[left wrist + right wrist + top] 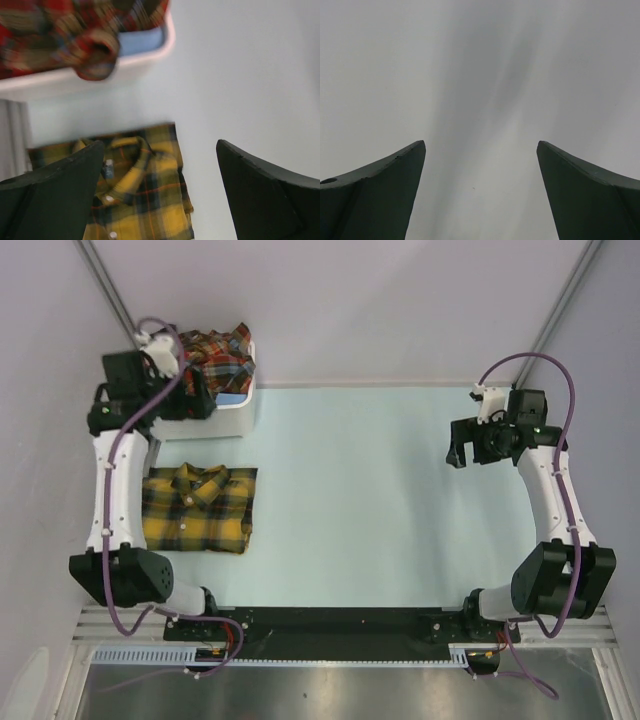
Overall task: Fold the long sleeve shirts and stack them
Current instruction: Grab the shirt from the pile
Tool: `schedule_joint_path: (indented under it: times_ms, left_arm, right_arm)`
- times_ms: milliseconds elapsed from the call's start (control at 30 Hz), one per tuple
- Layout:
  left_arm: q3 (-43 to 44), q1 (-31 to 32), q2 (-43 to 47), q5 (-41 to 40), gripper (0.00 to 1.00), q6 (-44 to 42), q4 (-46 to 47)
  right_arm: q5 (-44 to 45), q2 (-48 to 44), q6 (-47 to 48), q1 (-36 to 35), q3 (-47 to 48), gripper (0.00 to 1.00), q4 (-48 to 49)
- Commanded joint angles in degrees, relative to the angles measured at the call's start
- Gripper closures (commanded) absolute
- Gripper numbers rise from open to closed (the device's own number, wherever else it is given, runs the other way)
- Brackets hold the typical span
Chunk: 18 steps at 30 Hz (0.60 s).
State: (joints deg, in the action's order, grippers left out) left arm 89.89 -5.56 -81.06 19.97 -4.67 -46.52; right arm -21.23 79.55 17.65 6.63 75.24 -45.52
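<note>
A yellow-and-dark-green plaid shirt [198, 506] lies folded on the table at the left, collar toward the far side. It also shows in the left wrist view [137, 200]. A red-brown plaid shirt [218, 355] lies crumpled in the white bin [225, 420] at the far left; it also shows in the left wrist view [65, 35], with a cuff hanging over the rim. My left gripper [195, 395] is open and empty, raised over the bin's near side. My right gripper [465, 452] is open and empty above bare table at the far right.
The pale blue table surface [400, 500] spreads between the two arms. Grey walls stand behind and to both sides. The arm bases and a black rail [330, 625] line the near edge.
</note>
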Motion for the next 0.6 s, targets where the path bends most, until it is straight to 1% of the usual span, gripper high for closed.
schedule_joint_path:
  times_ms: [0,33,67,100,167,233,267,300,333,367,400,433,567]
  left_arm:
    - [18.27,-4.62,-7.34,-2.73,0.01,4.31,3.19]
    - [21.44,-5.33,-9.19,-4.31,0.01,6.14,3.98]
    - [27.13,-6.03,-10.95,-5.37,0.01,9.21,4.68]
    - [29.53,-7.61,-14.79,-6.16,0.01,10.8,5.56]
    - [33.84,-9.37,-18.15,-6.69,0.01,14.92,10.12]
    - [35.88,-10.96,-22.55,-7.83,0.01,17.22,14.5]
    - [37.19,-11.4,-23.87,-7.14,0.01,18.1,16.1]
    - [37.81,-11.84,-26.32,-5.92,0.01,17.85,18.9]
    - [38.34,-11.84,-27.3,-4.42,0.04,16.81,19.88]
    - [39.22,-11.84,-28.36,-0.67,0.05,16.53,20.41]
    - [39.49,-11.67,-29.5,1.02,0.05,16.53,20.85]
    - [39.58,-11.4,-31.16,2.69,0.01,15.31,20.51]
    - [38.17,-9.12,-35.13,2.18,0.01,11.17,19.02]
  right_arm:
    - [1.46,1.05,1.16,-1.18,2.45,0.0,0.52]
    - [1.46,1.13,1.07,-1.27,2.37,0.0,0.6]
    - [1.46,1.05,0.98,-1.27,2.36,0.0,0.95]
    - [1.28,1.13,0.9,-1.27,2.45,0.0,0.96]
    - [1.19,1.4,0.9,-1.36,2.45,0.0,1.13]
    - [1.37,1.57,0.9,-1.36,2.8,0.0,1.13]
    - [1.46,1.75,1.07,-1.36,2.89,0.0,1.05]
    - [1.55,1.92,1.25,-1.45,3.15,0.0,0.87]
    - [1.89,1.93,1.33,-1.45,3.42,0.0,0.87]
    - [2.07,2.01,1.6,-1.36,3.51,0.0,0.61]
    - [2.42,2.1,1.86,-1.36,3.51,0.0,0.43]
    - [2.77,2.28,2.04,-1.36,3.51,0.01,0.26]
    - [3.13,3.15,2.56,-1.36,3.86,0.01,-0.27]
